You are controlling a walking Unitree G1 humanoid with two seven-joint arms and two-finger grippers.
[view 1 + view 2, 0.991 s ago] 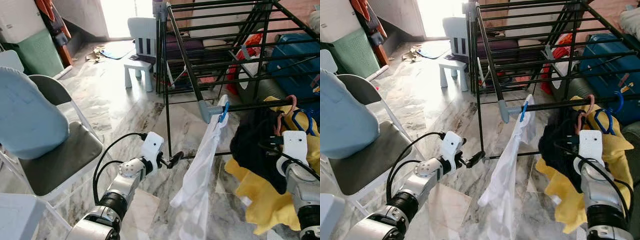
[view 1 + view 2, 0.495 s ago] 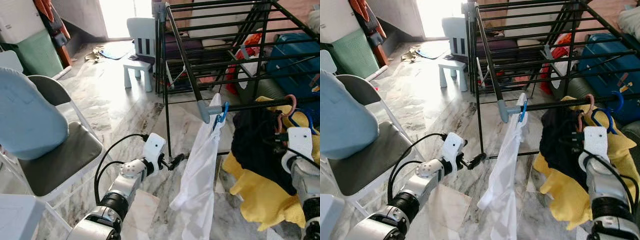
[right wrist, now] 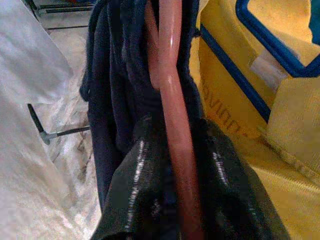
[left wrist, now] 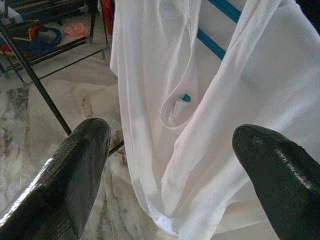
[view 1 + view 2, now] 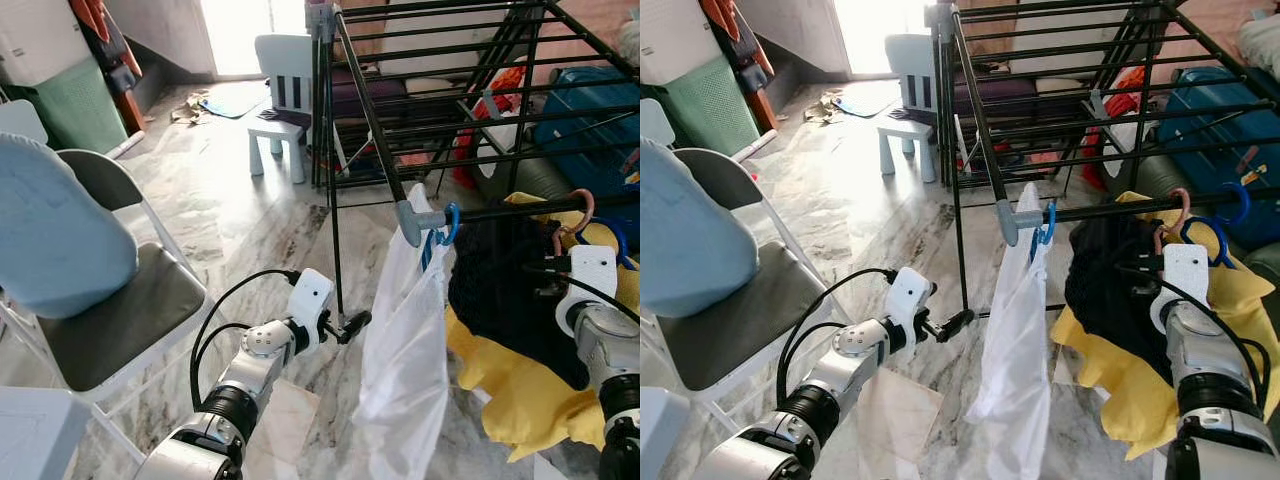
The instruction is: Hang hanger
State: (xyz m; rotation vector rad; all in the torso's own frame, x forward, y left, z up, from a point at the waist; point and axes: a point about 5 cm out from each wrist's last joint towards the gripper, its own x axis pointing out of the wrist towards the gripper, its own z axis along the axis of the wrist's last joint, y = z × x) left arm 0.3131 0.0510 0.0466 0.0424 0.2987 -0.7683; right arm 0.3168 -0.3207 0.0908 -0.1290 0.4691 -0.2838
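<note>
- Eye views: the pink hanger [image 5: 578,215] with the dark garment [image 5: 500,290] hooks on the rack [image 5: 520,208]; the left gripper [image 5: 356,322] is low, beside the white shirt [image 5: 405,340].
- Left wrist view: fingers [image 4: 75,175] spread apart, holding nothing.
- Right wrist view: the right gripper [image 3: 182,185] is closed on the hanger.

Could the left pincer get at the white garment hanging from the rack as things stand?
Probably yes. The left pincer is open and points at the white garment, with nothing between its fingers and the cloth in the wrist view. Only the rack's thin lower bar runs close by it.
</note>
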